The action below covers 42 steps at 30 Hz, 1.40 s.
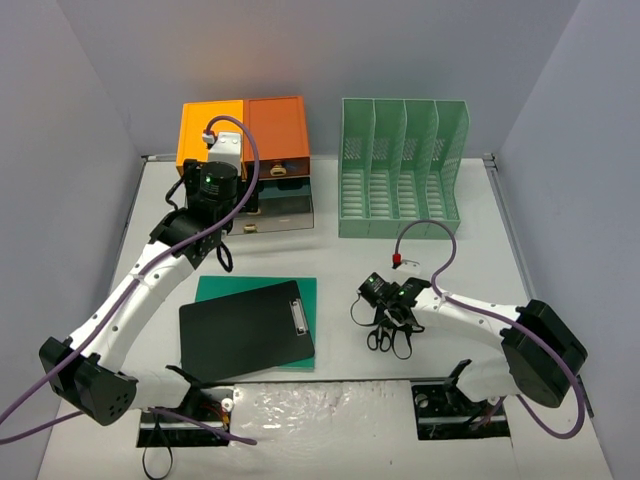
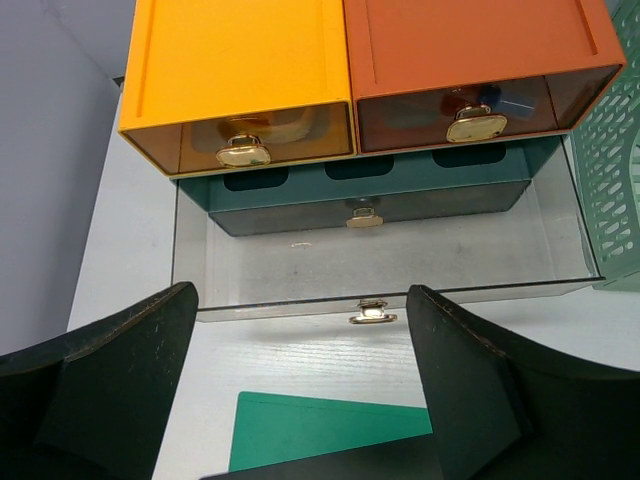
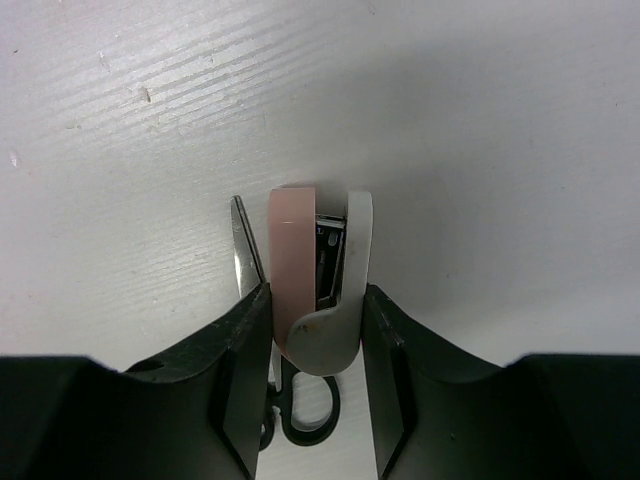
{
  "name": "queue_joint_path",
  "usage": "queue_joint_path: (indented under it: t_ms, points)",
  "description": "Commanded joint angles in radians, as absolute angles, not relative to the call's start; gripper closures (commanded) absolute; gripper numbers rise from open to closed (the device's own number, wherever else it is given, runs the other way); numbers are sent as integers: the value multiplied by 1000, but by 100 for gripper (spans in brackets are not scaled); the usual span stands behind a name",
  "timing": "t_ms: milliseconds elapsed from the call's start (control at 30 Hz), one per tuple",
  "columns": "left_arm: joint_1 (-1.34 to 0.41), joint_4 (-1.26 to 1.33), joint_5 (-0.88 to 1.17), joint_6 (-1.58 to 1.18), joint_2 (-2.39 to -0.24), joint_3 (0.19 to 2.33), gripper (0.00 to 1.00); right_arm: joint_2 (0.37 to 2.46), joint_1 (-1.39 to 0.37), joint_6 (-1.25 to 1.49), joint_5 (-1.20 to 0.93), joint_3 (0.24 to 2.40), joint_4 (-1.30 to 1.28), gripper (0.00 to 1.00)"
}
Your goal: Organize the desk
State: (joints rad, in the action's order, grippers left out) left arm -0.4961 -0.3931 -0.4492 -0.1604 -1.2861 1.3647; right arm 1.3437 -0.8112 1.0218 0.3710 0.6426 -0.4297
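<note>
- The right gripper (image 3: 315,297) pinches the stapler (image 3: 300,240) by its sides, at 4 o'clock on the desk (image 1: 340,265), probably to lift it off the scissors (image 3: 243,245).
- The left gripper (image 2: 300,320) gapes empty before the open drawer (image 2: 450,255) at 11 o'clock, likely the stapler's destination.

No text, label or number is readable.

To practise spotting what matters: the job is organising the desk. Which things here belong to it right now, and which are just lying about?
In the job: desk; stapler, gripped in the right hand; clear drawer, open before the open left hand.
Lying about for now: scissors; clipboard; green mat; file rack.
</note>
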Motion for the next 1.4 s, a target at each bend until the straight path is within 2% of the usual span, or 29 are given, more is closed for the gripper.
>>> queue_joint_path:
  t_ms: [0, 67, 133, 200, 267, 433, 633, 1133, 1367]
  points:
    - [-491, -348, -449, -150, -1257, 1431, 17, 1321, -805, 1039, 412, 652, -453, 74]
    - [-491, -347, -449, -150, -1256, 1431, 17, 1318, -805, 1040, 411, 649, -454, 78]
    - [-491, -347, -449, -149, -1257, 1433, 17, 1312, -805, 1037, 411, 651, -456, 89]
    - [-491, -348, -450, -147, -1253, 1433, 17, 1307, -806, 1034, 410, 659, -458, 96]
    - [-491, -348, -451, -147, -1253, 1432, 17, 1295, -807, 1030, 419, 681, -472, 100]
    - [-489, -350, -453, -150, -1250, 1428, 17, 1267, -807, 1007, 471, 775, -533, 100]
    - [-489, -348, -462, -146, -1241, 1424, 17, 1270, -815, 932, 493, 991, -549, 100]
    - [-489, -340, -497, -151, -1216, 1403, 17, 1687, -815, 514, 431, 1561, -241, 100]
    - [-486, -345, -511, -151, -1201, 1394, 17, 1897, -788, 393, 384, 1804, -191, 100]
